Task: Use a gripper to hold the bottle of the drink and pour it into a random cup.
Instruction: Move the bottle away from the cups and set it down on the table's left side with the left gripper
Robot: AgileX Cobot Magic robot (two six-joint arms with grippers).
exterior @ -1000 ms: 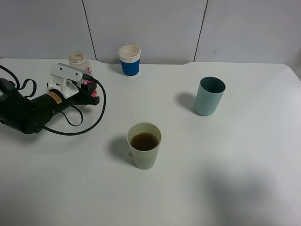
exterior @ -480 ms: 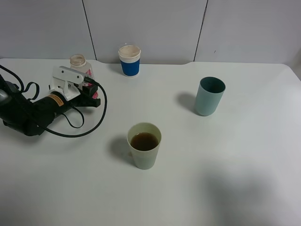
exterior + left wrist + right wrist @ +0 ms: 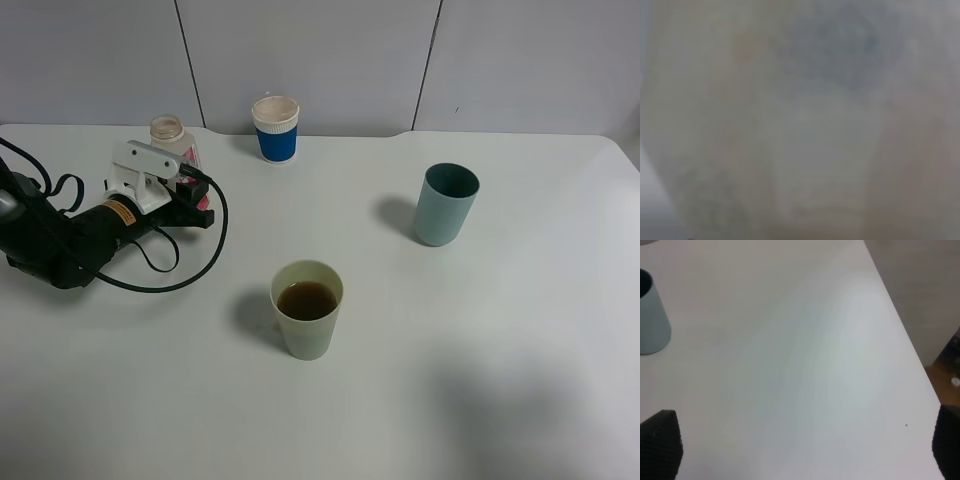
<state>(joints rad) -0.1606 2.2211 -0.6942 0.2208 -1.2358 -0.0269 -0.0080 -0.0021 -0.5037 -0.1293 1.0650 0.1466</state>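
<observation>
The left tool [image 3: 192, 192] was clenched on the upright bottle [image 3: 172, 140], far left of the full cup [image 3: 307, 322]

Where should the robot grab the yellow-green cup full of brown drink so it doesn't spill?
Grab the yellow-green cup around the middle of its side, coming in level from the side. It stands upright, has no handle and is wider at the top, so a sideways squeeze probably holds. Coming from above would dip into the drink.
</observation>
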